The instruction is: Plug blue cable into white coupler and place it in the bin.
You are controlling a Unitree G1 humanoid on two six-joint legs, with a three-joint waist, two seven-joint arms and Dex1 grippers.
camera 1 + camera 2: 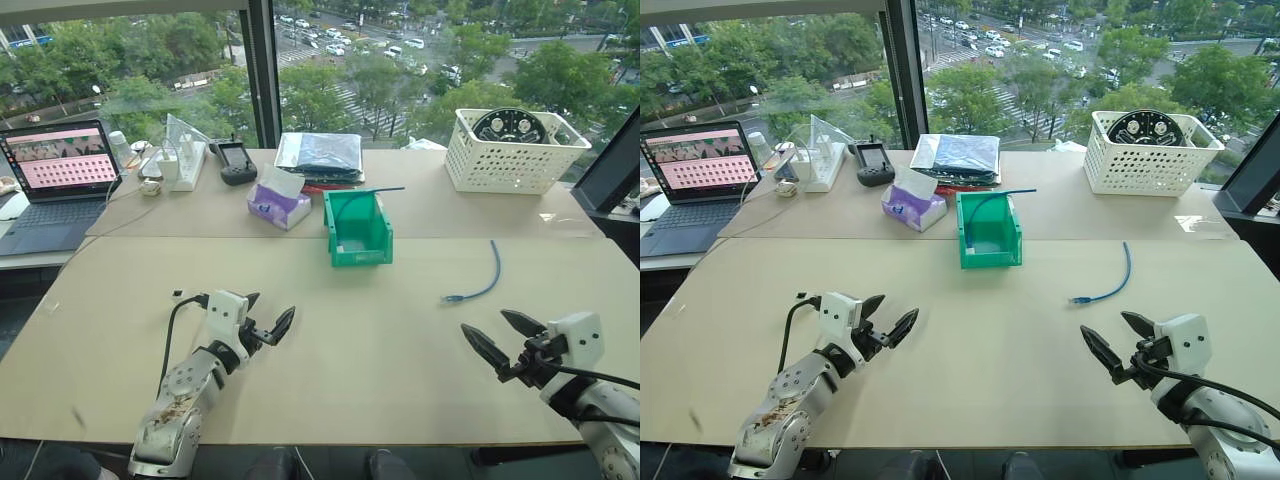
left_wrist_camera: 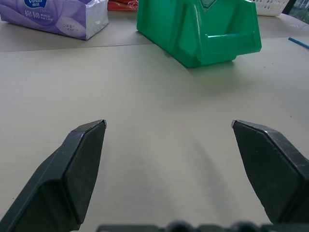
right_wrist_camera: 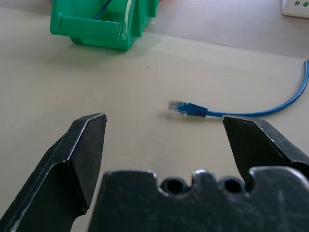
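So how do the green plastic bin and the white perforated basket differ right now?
The green plastic bin is smaller and solid-walled, with a low front lip; the white perforated basket is larger, with holed walls of even height. The bin sits mid-table with a thin blue cable in it; the basket sits at the far right with a round black object in it. Both stand upright with open tops.

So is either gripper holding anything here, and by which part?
Nothing is held. The left gripper and right gripper are both open over bare table; the blue cable lies loose ahead of the right one.
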